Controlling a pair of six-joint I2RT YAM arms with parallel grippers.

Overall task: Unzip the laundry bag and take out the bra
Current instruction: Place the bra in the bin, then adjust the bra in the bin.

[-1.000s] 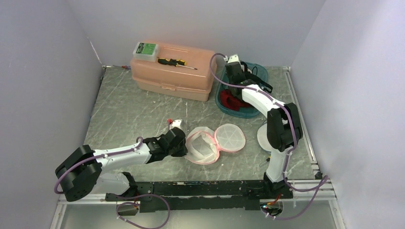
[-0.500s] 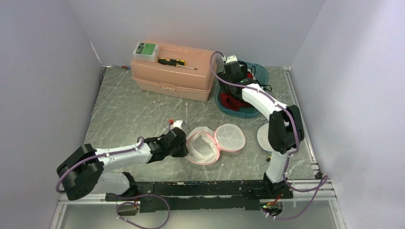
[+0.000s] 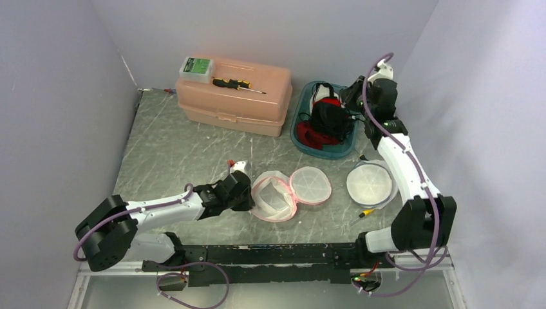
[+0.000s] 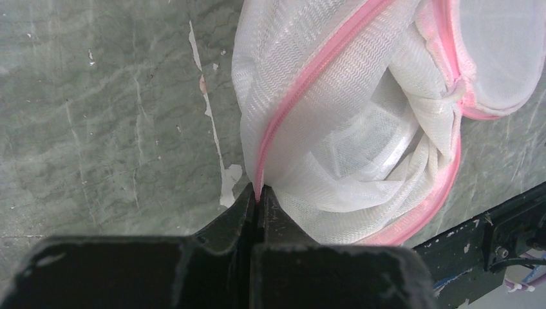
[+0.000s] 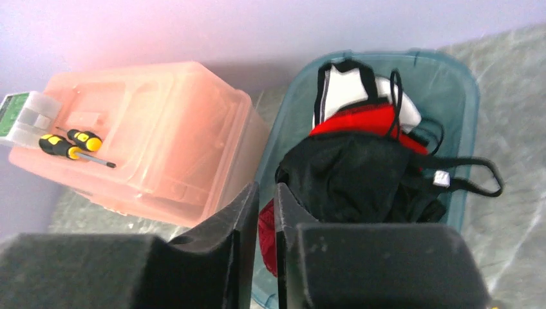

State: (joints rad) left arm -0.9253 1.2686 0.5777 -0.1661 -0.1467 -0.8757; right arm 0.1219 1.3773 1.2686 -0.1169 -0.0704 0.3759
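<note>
1. Left wrist: one left claw (image 4: 259, 193) clamped shut on the pink zip edge of the single open laundry bag (image 4: 360, 129), on the worktop (image 4: 96, 96).
2. Right wrist: one right claw (image 5: 266, 206) barely parted, empty; one black bra (image 5: 351, 174) atop clothes in the teal bin (image 5: 463, 90).
3. Top external only: second screwdriver (image 3: 365, 212) on the worktop.

My end effector (image 5: 264, 190) hangs empty, fingers narrowly apart. At one o'clock a teal bin (image 5: 465, 90) holds black, red and white garments (image 5: 348, 174); at ten, a pink toolbox (image 5: 161, 141).
</note>
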